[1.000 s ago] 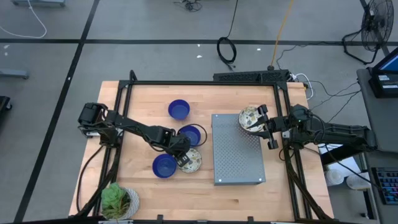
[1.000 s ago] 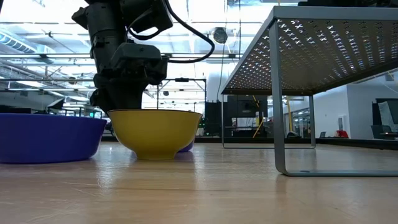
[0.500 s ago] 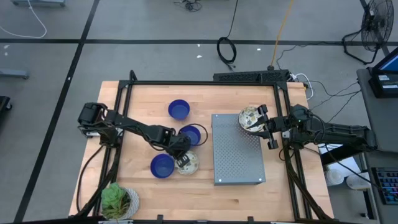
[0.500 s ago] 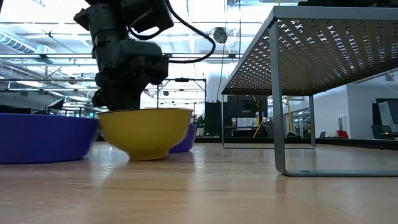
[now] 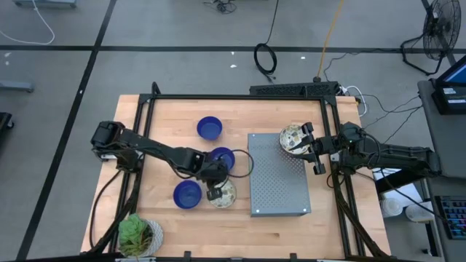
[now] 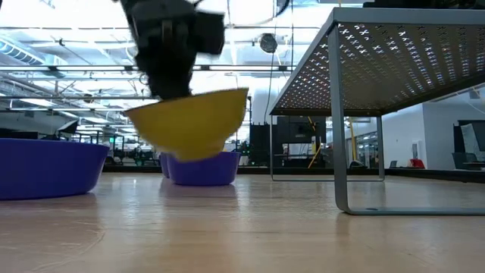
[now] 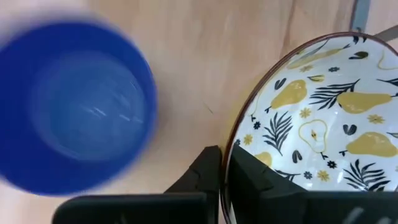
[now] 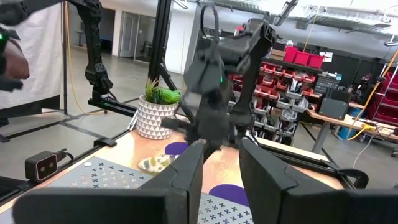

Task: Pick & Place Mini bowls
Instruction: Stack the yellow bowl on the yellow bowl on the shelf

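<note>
My left gripper (image 5: 212,191) is shut on a cream mini bowl with a pear-and-leaf pattern (image 7: 323,118), yellow on the outside (image 6: 189,125). It hangs tilted above the table. Three blue mini bowls rest on the wood: one beside the held bowl (image 5: 187,194), one behind it (image 5: 222,158), one farther back (image 5: 210,128). A second patterned mini bowl (image 5: 292,138) sits on the far right corner of the grey perforated platform (image 5: 280,182). My right gripper (image 5: 312,145) stands open beside that bowl, nothing showing between its fingers (image 8: 186,180). My left gripper pinches the patterned bowl's rim (image 7: 235,142), one finger (image 7: 261,180) inside the bowl and the other finger (image 7: 202,177) outside. The fingers come from above, pointing down. The bowl is lifted clear of the table and tilted, its base (image 6: 193,152) above the wood.
A white pot with a green plant (image 5: 138,236) stands at the near left corner. The platform's leg (image 6: 339,121) stands on the table at the right. A black frame (image 5: 233,97) borders the table. Bare wood (image 5: 167,116) lies at the far left.
My left gripper has dragged the patterned bowl a little toward the table's left edge, then raised it off the wood, so it now hangs tilted. The blue bowl beside it has slid slightly toward the left edge.
</note>
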